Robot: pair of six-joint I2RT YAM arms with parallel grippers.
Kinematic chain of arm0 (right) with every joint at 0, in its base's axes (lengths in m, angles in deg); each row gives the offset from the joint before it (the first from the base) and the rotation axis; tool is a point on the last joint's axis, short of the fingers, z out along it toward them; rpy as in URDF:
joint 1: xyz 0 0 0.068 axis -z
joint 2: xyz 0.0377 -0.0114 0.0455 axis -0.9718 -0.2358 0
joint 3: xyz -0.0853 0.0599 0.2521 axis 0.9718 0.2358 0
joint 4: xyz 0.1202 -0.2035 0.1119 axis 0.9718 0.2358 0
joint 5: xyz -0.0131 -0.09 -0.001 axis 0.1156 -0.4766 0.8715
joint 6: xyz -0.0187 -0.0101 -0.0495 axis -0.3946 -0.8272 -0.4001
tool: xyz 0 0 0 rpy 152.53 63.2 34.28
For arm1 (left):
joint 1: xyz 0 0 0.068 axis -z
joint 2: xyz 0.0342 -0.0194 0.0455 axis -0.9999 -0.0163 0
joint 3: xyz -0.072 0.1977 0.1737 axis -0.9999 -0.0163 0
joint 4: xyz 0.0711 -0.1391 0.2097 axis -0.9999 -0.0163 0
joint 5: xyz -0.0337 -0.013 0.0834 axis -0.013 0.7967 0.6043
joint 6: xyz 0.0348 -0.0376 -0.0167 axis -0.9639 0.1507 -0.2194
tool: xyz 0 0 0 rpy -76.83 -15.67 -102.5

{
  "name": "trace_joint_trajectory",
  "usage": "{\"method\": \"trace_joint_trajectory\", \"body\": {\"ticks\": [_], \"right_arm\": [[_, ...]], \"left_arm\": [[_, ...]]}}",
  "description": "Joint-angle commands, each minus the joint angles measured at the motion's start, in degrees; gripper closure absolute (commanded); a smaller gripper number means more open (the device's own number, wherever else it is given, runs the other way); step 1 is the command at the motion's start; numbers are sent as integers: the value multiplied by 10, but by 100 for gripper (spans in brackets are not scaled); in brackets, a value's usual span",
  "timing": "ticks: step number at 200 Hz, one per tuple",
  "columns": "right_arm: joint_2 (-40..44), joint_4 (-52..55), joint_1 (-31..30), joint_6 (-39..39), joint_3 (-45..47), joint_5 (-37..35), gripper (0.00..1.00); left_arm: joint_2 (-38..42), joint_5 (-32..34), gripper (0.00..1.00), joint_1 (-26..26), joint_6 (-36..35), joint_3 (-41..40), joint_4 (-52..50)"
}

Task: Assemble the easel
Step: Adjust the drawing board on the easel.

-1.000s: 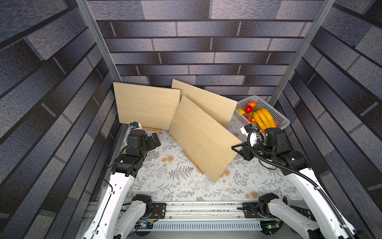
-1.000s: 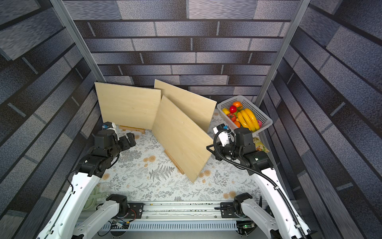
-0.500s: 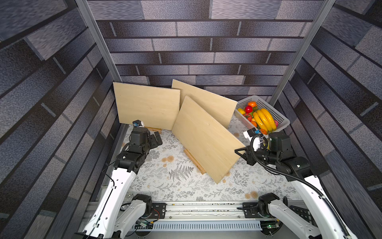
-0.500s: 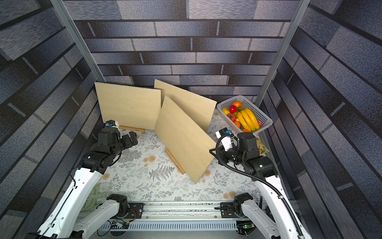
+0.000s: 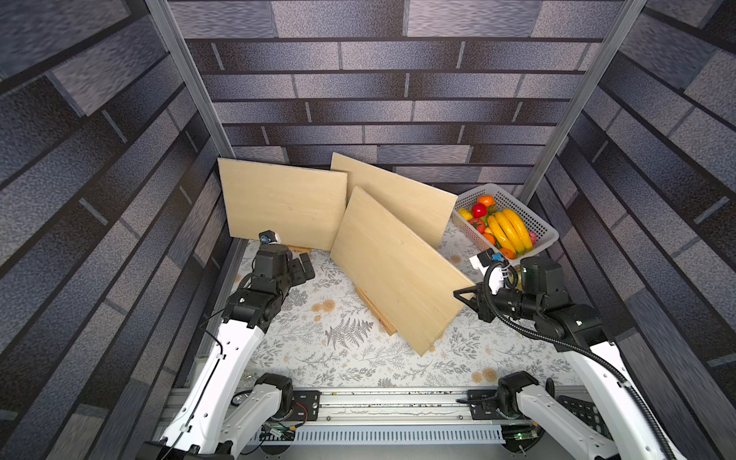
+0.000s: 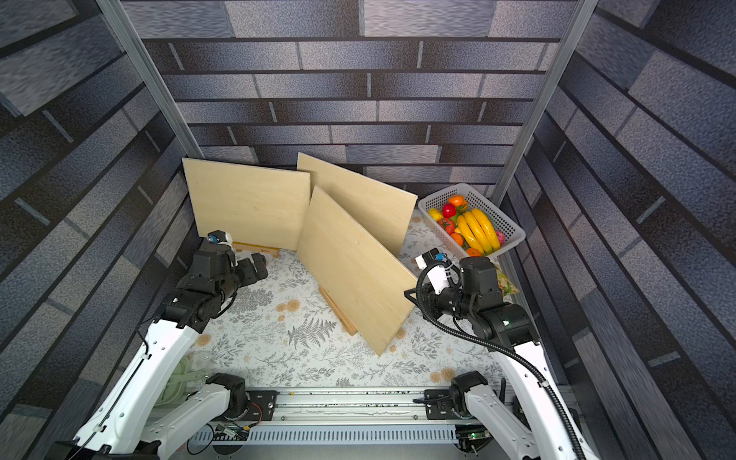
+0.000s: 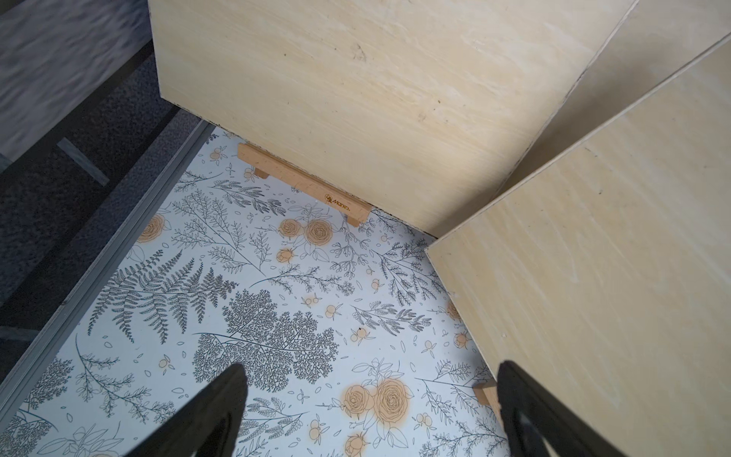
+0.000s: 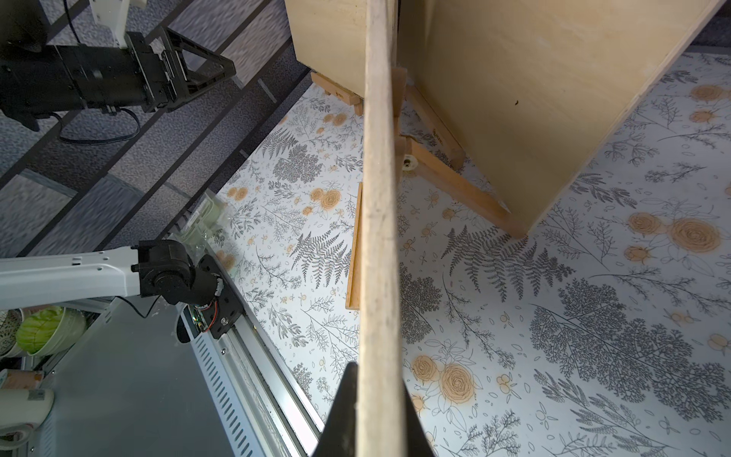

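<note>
Plywood, pale, thin and smooth-faced, forms the front board [image 5: 398, 271], which stands tilted on the table [image 5: 338, 346]. The right tool [image 5: 465, 295] is pressed together on its raw side edge. The right wrist view looks straight along that edge, with the small easel [image 8: 447, 178] of slim square wooden sticks just beyond the tool, behind the sheet. I judge the board stiff and light for its breadth. So wide a sheet held at one rim will lever hard against a small pinch, though, and the sanded faces may slide. A hold midway along an edge looks safest. The easel seems light and tippy, better taken by a leg than by its joint. The left tool [image 7: 370, 372] is spread wide and empty above the floral cloth. Ahead of it the left board [image 7: 356, 79] rests on a stamped wooden ledge [image 7: 304, 184]. A third, rear board [image 5: 402, 199] leans farther off, and a white plastic basket [image 5: 547, 239] of glossy fruit sits beside the right tool.
</note>
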Motion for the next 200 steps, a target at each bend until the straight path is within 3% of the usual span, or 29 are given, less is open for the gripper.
{"method": "trace_joint_trajectory", "body": {"ticks": [1,157,173,200], "right_arm": [[-7,84,-4,-57,-1,-13,100],[-3,138,-4,-59,-45,-45,100],[-5,136,-3,-57,-46,-54,66],[-6,135,-4,-59,-53,-65,54]], "left_arm": [[13,10,0,3,-9,6,1],[14,15,0,8,-1,-5,8],[11,15,0,9,-2,-3,11],[7,15,0,9,-5,-3,14]]}}
